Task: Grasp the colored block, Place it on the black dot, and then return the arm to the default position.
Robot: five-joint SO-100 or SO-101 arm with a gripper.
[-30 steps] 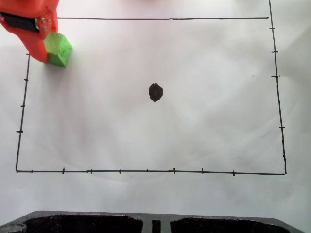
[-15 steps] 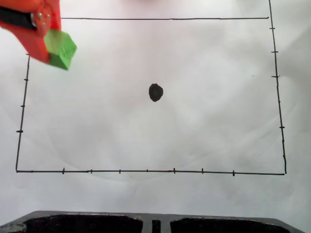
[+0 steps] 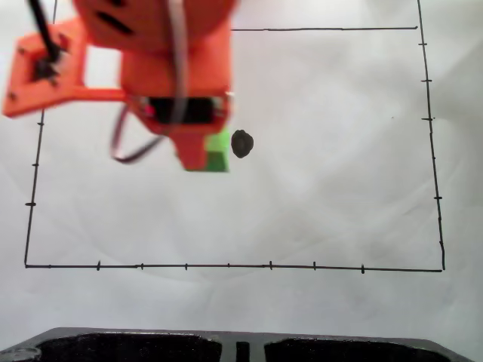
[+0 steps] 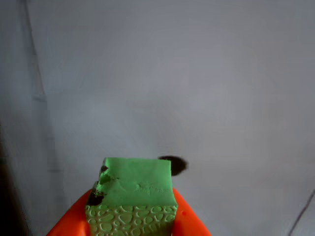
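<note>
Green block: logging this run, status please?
Jaws shut on green block, carried above the paper. Black dot just right of it in the fixed view, uncovered. Nothing between them.

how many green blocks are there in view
1. The green block sits clamped in the gripper, just left of the black dot in the fixed view. The arm covers some of the paper, so another could be hidden beneath.

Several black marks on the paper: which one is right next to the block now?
The dot, the solid oval blot mid-sheet, just right of the block in the pincer. The other marks are thin border lines and ticks at the edges.
</note>
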